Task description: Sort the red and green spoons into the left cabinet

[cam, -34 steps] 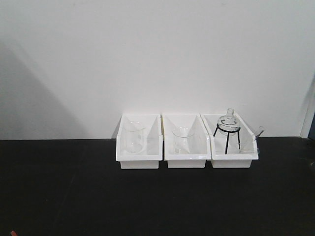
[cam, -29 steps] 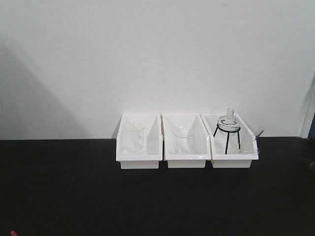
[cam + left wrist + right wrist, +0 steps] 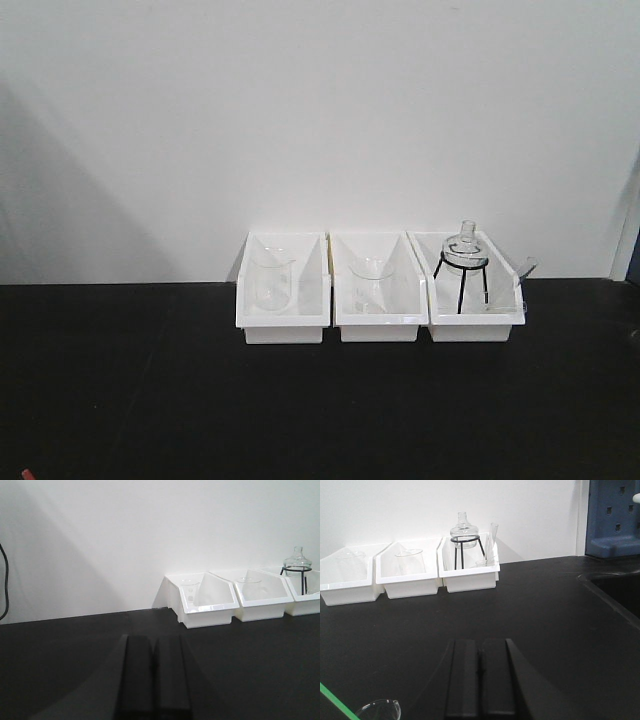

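Opening stage of the sort: neither spoon is picked up yet. We see the left gripper [image 3: 152,680] and the right gripper [image 3: 480,680] each poised over the black table [image 3: 150,390], fingers pressed together with nothing between them. A thin green streak at the lower left edge of the right wrist view is, we judge, the handle of the green spoon [image 3: 335,697], just beside the rim of a glass vessel [image 3: 377,707]. A red speck at the bottom left corner of the front view may be the red spoon [image 3: 24,474], though we cannot confirm it. The three white bins [image 3: 283,325] hold glassware only. The left cabinet lies outside every view. Next, we judge, a gripper must part its fingers and descend on a slim handle.
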Motion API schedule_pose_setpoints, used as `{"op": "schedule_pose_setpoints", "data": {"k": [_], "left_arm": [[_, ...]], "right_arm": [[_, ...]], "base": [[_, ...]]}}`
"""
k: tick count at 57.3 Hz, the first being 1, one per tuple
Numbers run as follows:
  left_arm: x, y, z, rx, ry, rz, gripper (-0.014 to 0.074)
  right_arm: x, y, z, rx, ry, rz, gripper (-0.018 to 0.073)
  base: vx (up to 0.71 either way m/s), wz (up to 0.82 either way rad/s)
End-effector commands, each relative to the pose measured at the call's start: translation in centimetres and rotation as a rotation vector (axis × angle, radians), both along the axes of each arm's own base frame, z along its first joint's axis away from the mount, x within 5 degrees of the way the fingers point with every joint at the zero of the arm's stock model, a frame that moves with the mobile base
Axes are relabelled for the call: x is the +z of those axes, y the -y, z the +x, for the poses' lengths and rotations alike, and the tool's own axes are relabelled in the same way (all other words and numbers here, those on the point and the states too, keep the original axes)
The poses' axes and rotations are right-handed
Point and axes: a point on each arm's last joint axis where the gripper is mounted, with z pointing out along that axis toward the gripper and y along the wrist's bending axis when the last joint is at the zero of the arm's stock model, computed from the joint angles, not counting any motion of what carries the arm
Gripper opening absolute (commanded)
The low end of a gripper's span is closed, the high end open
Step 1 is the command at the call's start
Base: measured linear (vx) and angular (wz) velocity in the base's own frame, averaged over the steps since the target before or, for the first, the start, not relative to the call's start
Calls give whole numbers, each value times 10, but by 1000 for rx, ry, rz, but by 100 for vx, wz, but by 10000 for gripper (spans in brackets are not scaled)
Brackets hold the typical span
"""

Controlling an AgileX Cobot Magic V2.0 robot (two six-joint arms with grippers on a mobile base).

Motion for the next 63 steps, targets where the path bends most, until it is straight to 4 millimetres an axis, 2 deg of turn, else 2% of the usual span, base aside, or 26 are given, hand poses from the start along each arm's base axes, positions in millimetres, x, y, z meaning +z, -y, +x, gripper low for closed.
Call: {"op": "schedule_pose_setpoints", "data": {"k": [1, 14, 22, 36, 43, 49, 53, 59, 63], "left_arm": [[2, -1, -1, 12, 80, -19, -1], [2, -1, -1, 12, 80, -19, -1], [5, -2, -2, 16, 107, -24, -1], [26, -7, -7, 40, 303, -125, -1], [45, -7, -11, 6, 275, -234, -1], [72, -4, -19, -22, 231, -193, -1], [90, -3, -22, -34, 182, -146, -1], [124, 0, -20, -57, 79, -123, -1], [140, 3, -14, -69, -15, -89, -1]], "right_arm": [[6, 0, 0, 2, 89, -8, -4], [11, 0, -1, 2, 144, -9, -4], [21, 0, -2, 2, 250, -10, -4], [43, 0, -8, 1, 478, -14, -4], [73, -1, -15, 1, 526, -40, -4], [99, -1, -21, -11, 475, -148, -4], [125, 0, -25, -28, 438, -223, -4], [156, 2, -19, -47, 344, -279, -4], [176, 3, -11, -49, 279, -265, -4]], "base": [[0, 0], [0, 0], [0, 0], [0, 0], [0, 0], [0, 0], [0, -1], [0, 0], [0, 0]]}}
